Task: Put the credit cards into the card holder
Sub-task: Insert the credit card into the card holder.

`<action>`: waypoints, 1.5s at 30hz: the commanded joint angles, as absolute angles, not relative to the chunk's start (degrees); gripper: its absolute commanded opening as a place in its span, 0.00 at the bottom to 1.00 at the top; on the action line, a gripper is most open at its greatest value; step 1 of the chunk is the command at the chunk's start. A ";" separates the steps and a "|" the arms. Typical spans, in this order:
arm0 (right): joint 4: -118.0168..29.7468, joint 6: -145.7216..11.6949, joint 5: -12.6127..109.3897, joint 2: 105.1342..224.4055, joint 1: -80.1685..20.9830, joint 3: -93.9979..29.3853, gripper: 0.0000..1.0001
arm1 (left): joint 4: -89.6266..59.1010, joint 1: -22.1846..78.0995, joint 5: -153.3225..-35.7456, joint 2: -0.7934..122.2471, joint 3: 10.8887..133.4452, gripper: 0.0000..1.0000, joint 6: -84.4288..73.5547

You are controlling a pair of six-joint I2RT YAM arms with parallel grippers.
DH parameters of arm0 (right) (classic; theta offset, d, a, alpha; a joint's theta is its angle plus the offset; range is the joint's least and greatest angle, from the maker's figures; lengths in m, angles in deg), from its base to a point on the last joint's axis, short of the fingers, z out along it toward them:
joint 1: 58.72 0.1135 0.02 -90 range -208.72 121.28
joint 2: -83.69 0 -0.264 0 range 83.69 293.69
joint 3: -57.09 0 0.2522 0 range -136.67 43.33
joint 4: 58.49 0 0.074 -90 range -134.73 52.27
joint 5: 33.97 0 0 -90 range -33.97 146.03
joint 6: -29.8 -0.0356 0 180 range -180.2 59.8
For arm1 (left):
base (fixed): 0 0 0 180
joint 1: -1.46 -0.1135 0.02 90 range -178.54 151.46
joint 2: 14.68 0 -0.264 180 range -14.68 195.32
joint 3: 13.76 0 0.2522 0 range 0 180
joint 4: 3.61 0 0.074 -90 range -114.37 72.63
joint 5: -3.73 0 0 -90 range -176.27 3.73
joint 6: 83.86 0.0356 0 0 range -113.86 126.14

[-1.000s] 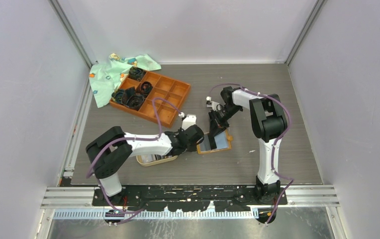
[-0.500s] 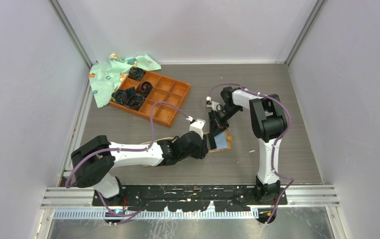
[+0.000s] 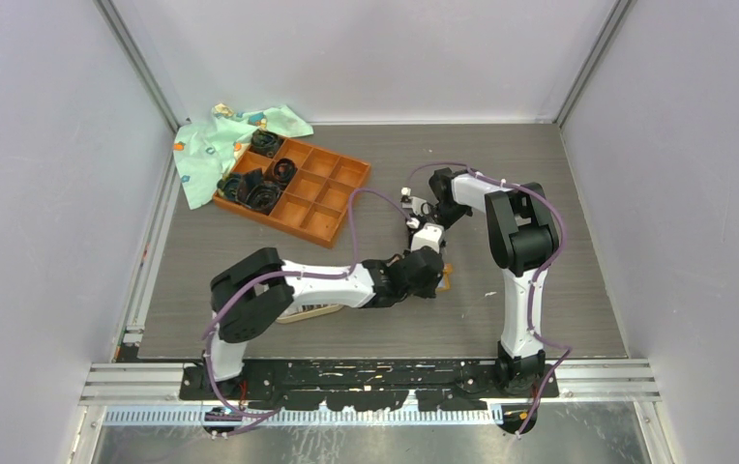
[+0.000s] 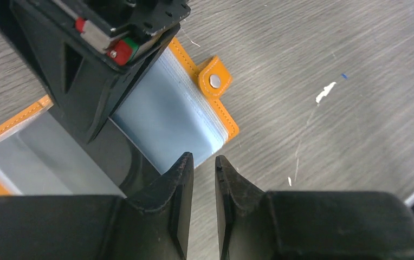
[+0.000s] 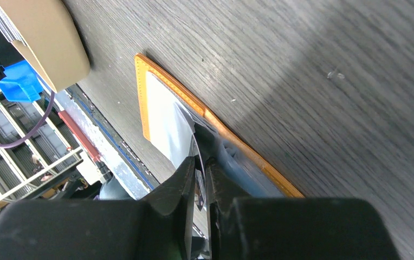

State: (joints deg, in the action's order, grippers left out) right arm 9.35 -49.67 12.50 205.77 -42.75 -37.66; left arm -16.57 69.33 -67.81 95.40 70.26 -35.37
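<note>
Right gripper [image 5: 200, 165]: clamping holder [image 4: 172, 114] sleeve; should be keeping it taut. Left gripper [image 4: 202, 162]: hovering beside, jaws slightly apart, empty.

Left tool [image 4: 204, 162] swung right over card holder [image 4: 167, 116]

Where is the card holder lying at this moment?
The card holder lies open on the table, right of centre in the top view, under the left gripper; the right gripper pinches one of its inner leaves.
</note>
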 commanded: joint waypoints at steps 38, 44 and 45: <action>6.86 -45.62 19.05 198.94 -42.38 -36.79 0.38 | -29.82 66.90 -57.25 99.70 77.58 0.24 -40.26; 7.03 -45.16 19.70 197.65 -42.46 -36.65 0.40 | -27.96 66.85 -57.82 98.71 76.53 0.24 -39.04; 7.06 -45.00 19.65 197.45 -42.46 -36.72 0.40 | -27.60 66.88 -58.00 98.51 76.43 0.24 -38.63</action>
State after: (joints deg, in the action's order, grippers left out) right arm 8.09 -46.92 17.35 201.25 -42.27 -36.59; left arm -28.13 67.37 -59.79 101.44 77.40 -39.92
